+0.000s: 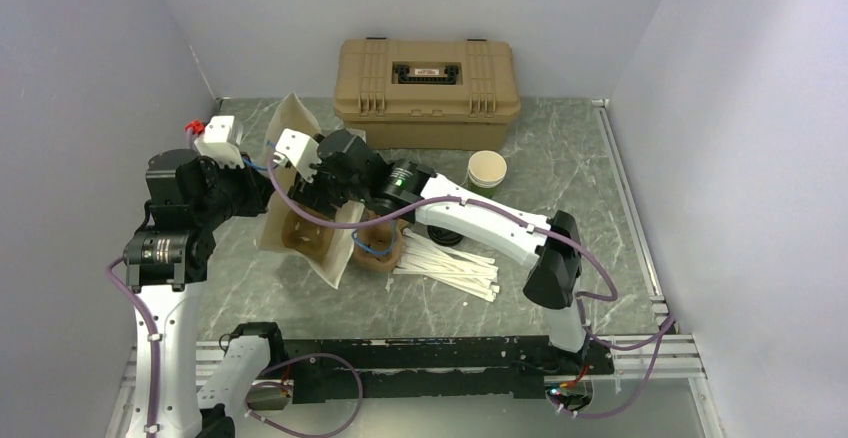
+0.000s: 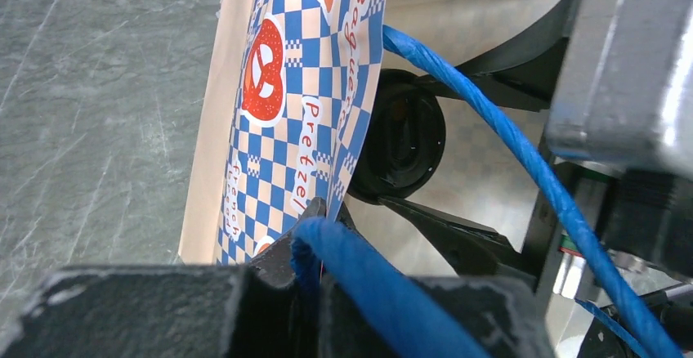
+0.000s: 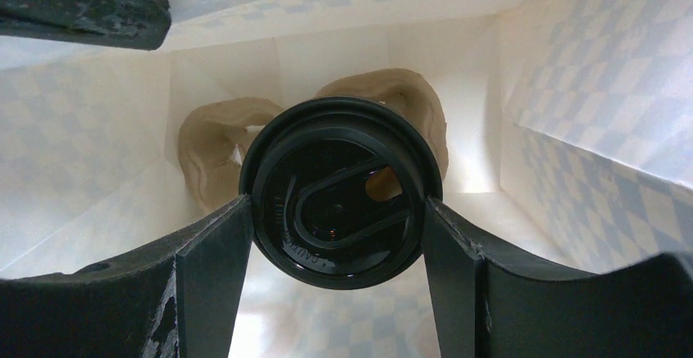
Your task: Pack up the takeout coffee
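Step in hand, as I judge it: seating the coffee cup (image 3: 339,235) in the paper bag (image 2: 286,113).

Right gripper (image 3: 335,208) is inside the bag mouth, its fingers pressed to either side of the cup at its black lid (image 3: 282,141), grasping it. Left gripper (image 2: 312,217) is clenched on the bag's printed edge, holding the mouth open.

The cup is in front of the pulp carrier (image 3: 208,141) at the bag's far end. Cannot tell whether it is in a pocket.

To do it well:
- Line the cup up with a carrier pocket.
- Advance straight, lid level, clear of the bag walls.
- Left should hold the edge taut until the cup rests.
- Release only once it is supported.
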Available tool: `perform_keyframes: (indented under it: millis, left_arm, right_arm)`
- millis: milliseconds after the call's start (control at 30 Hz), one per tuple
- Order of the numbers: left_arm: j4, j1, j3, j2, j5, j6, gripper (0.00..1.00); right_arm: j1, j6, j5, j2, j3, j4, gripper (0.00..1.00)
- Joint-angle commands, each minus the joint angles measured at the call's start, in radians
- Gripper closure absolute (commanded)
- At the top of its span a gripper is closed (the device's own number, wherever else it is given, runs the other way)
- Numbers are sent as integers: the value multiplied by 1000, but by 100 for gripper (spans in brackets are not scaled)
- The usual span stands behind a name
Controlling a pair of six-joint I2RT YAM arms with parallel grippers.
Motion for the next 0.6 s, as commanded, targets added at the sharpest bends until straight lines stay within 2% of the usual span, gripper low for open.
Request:
perform_keyframes:
  millis: [0, 300, 567]
  left_arm:
    - [24, -4, 39, -6, 55, -23, 100]
    - [-14, -3, 73, -6, 94, -28, 100]
    - [-59, -3, 78, -13, 73, -14, 100]
  right_arm:
    - [-7, 21, -8, -3, -11, 93, 58]
    - [-11, 7, 58, -8, -57, 131, 59]
    - [-11, 8, 77, -36, -81, 138, 59]
